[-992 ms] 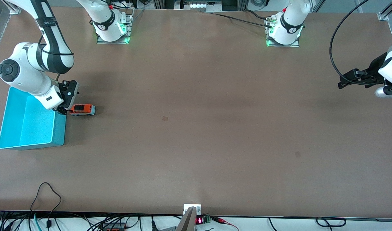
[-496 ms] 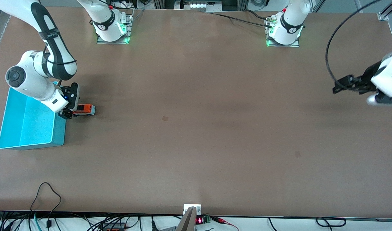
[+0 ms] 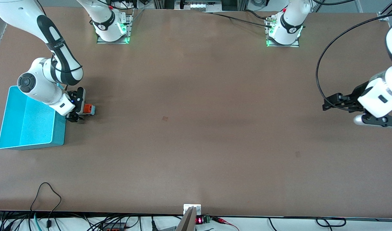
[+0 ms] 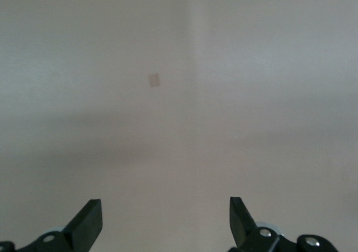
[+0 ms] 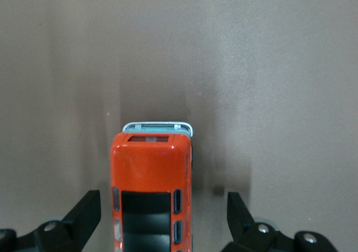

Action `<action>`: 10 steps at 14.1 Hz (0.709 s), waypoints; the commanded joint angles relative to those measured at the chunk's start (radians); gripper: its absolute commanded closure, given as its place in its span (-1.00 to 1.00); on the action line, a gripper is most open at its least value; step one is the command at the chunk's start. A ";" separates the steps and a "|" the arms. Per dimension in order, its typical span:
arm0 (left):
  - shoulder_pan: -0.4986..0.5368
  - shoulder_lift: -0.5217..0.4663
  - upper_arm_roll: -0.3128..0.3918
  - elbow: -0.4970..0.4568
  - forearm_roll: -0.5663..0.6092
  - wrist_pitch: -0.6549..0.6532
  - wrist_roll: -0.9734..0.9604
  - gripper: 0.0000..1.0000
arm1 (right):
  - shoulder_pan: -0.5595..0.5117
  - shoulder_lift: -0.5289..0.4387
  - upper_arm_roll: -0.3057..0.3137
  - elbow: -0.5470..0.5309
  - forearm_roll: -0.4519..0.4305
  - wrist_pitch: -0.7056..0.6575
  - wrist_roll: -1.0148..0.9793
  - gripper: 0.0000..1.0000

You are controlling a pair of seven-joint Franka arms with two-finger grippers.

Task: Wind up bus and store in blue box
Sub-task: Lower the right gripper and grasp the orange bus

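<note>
The right pincer (image 5: 162,218) stands spread astride the bus (image 5: 151,190), which sits on the bench (image 3: 196,128) beside the blue box (image 3: 9,146), near the right arm's edge. Closing off-centre could skid the toy away. The left pincer (image 4: 165,221) moves spread over bare bench.

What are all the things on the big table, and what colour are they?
bus: one, orange-red with dark roof panel, on the table beside the blue box, between the right gripper's open fingers.
blue box: one, turquoise, open-topped, at the right arm's end of the table.
table: one, brown.
right gripper: one, black, open, low over the bus.
left gripper: one, black, open, holding nothing, over bare table at the left arm's end; that arm is moving.
</note>
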 commanded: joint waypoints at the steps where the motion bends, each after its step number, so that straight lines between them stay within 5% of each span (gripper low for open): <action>1: 0.054 -0.040 0.005 0.014 -0.015 -0.048 0.010 -1.00 | -0.014 -0.008 0.010 -0.004 -0.005 0.002 0.014 -0.14; 3: 0.091 -0.072 0.000 0.014 -0.018 -0.048 0.012 -1.00 | -0.014 -0.008 0.010 -0.004 -0.005 -0.018 0.085 0.77; 4: 0.093 -0.083 -0.001 0.013 -0.018 -0.048 0.006 -1.00 | -0.013 -0.009 0.010 -0.004 -0.005 -0.023 0.112 0.98; 10: 0.048 -0.088 -0.085 0.014 0.072 -0.032 -0.112 -1.00 | 0.009 -0.046 0.018 0.007 -0.005 -0.037 0.298 1.00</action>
